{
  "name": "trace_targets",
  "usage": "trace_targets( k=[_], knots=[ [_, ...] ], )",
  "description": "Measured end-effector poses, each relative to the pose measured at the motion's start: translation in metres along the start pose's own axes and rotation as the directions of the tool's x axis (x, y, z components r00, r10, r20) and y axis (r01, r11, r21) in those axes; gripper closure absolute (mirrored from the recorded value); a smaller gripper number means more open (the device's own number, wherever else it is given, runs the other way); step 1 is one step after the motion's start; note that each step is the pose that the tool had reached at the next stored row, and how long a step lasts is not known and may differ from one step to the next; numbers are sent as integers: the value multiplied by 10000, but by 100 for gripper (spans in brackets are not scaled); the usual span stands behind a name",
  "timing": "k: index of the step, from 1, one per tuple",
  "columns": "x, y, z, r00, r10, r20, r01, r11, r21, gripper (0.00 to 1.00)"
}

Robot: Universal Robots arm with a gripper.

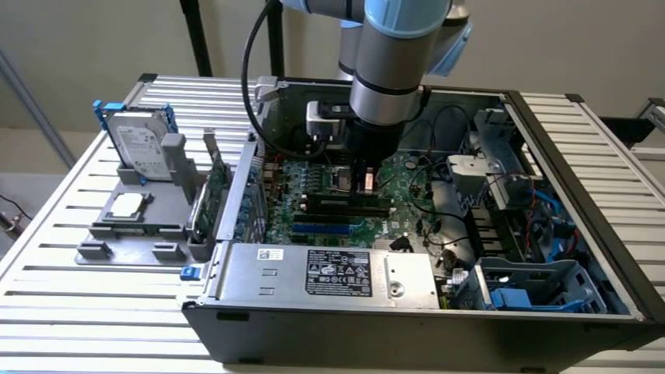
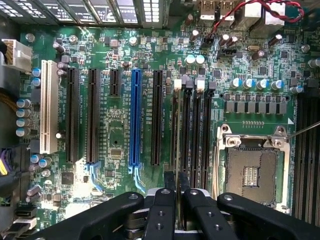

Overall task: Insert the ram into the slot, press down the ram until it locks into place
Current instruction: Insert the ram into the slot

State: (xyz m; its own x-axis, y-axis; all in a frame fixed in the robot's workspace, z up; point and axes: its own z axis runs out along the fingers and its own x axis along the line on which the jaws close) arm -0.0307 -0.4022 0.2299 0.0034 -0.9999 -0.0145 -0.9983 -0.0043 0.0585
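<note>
Now the black two-fingered gripper (image 2: pixel 176 181) pinches narrowly on the long, thin green circuit-board ram (image 2: pixel 175 125) — upright over the narrow black plastic slot (image 1: pixel 330 204).

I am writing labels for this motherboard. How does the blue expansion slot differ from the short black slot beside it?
Colour: the blue expansion slot is bright blue, the short black slot is black. Length: the blue expansion slot is far longer, about matching the long black slot nearby; the short black slot spans only a small part of that. Both are narrow, empty and lie parallel on the green motherboard.
</note>
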Motion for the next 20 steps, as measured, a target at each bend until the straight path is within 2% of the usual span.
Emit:
trace_targets(
  k=[20],
  knots=[
    [-10,21,50,10000,-3,1,3,10000,66,87]
  ],
)
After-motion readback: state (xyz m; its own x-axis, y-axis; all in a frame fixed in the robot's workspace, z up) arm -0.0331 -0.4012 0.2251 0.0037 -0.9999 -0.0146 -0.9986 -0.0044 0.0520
